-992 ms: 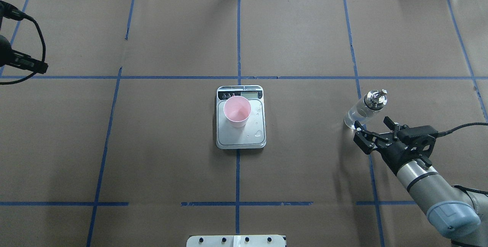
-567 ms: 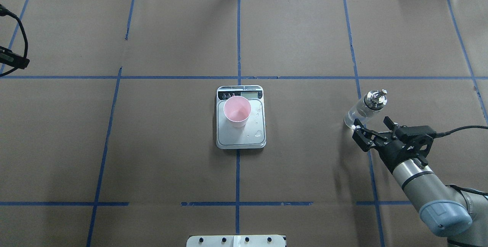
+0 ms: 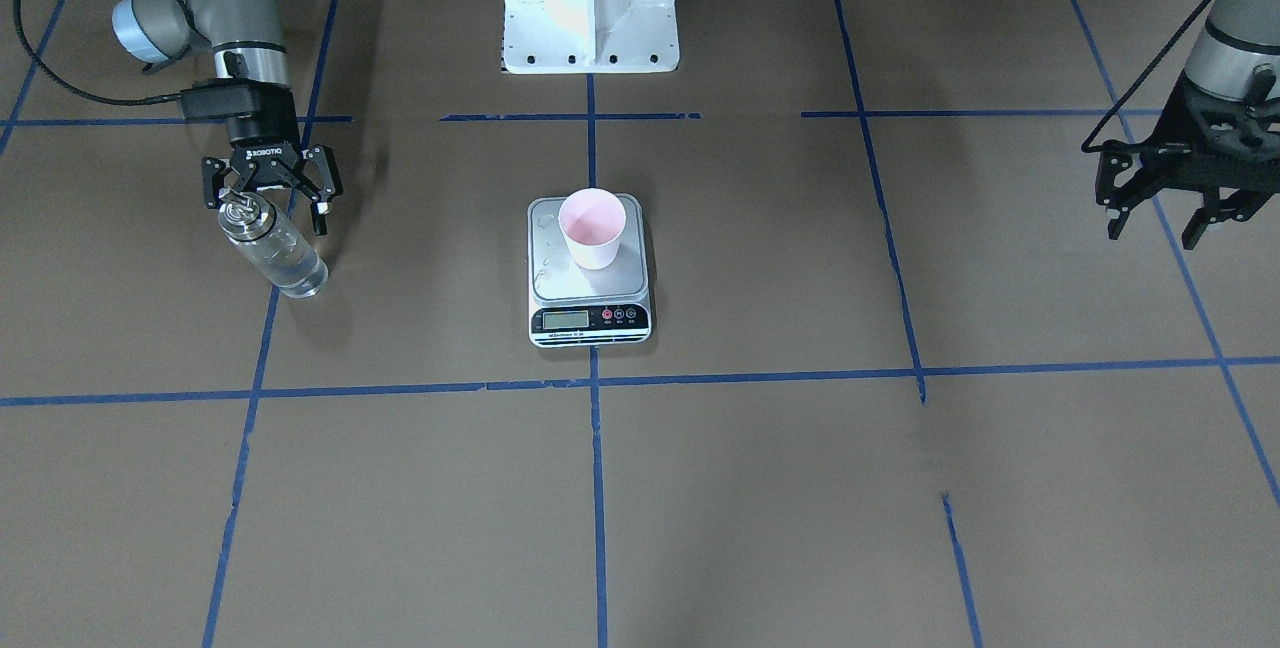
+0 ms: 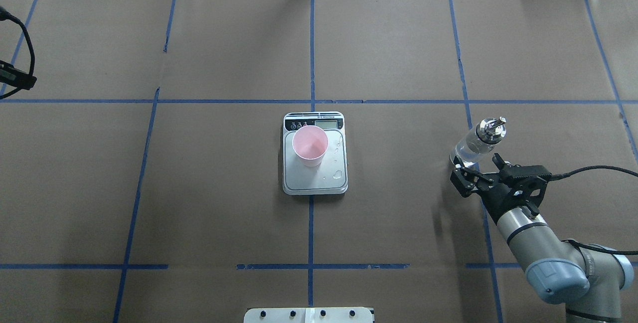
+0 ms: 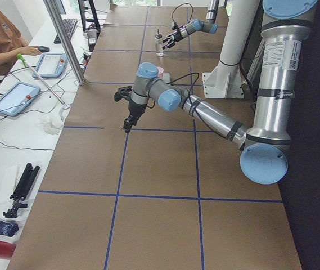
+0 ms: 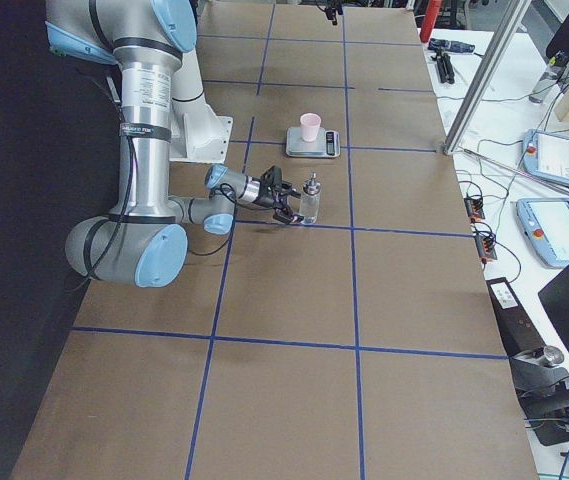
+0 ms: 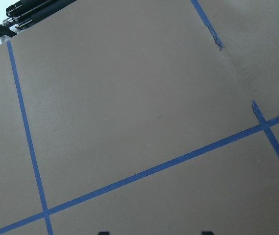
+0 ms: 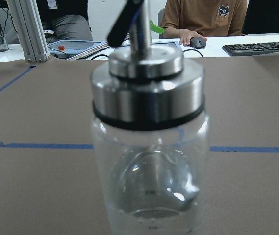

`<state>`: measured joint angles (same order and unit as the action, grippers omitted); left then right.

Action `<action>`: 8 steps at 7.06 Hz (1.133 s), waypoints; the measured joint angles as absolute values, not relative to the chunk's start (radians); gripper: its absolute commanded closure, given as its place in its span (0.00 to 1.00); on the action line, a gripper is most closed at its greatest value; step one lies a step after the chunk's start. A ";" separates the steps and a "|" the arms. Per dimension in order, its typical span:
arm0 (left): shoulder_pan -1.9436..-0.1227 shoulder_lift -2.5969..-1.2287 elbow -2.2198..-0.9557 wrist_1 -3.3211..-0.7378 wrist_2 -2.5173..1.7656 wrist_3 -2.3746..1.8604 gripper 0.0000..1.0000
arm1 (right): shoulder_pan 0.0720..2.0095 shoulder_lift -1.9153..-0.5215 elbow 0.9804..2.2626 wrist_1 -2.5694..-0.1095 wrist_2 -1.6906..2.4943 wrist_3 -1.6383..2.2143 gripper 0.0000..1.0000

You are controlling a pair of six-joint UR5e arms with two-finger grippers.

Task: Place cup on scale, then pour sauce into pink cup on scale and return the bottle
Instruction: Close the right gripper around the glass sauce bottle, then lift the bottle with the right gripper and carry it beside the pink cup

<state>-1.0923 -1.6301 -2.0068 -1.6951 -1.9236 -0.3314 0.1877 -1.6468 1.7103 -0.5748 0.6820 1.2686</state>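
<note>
The pale pink cup (image 4: 310,146) stands upright on the scale (image 4: 319,182) at the table's middle, also in the front view, cup (image 3: 592,226) on scale (image 3: 590,322). The glass bottle (image 4: 477,142) with its silver cap stands on the table at the right, with a little clear sauce (image 8: 151,203) at its bottom. My right gripper (image 4: 476,169) is open just in front of the bottle, fingers either side of its body and not closed on it; it fills the right wrist view (image 8: 149,147). My left gripper (image 3: 1158,226) is open and empty, raised at the far left.
Small water drops (image 4: 339,174) lie on the scale's platform beside the cup. The robot's white base (image 3: 590,3) stands at the table's near edge. Blue tape lines cross the brown table. An operators' bench with tablets (image 6: 554,158) and a metal post (image 6: 484,75) runs along the far edge.
My right gripper has moved in toward the bottle, staying open. My left arm has drawn back toward the left edge of the overhead view.
</note>
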 measured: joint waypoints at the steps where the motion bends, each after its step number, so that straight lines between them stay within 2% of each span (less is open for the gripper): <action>1: -1.092 -1.631 -2.008 -1.695 -1.924 -0.334 0.30 | 0.188 -1.628 1.682 -0.575 0.668 1.267 0.00; 8: -1.093 -1.640 -2.013 -1.692 -1.922 -0.339 0.30 | 0.188 -1.590 1.656 -0.569 0.527 1.263 0.00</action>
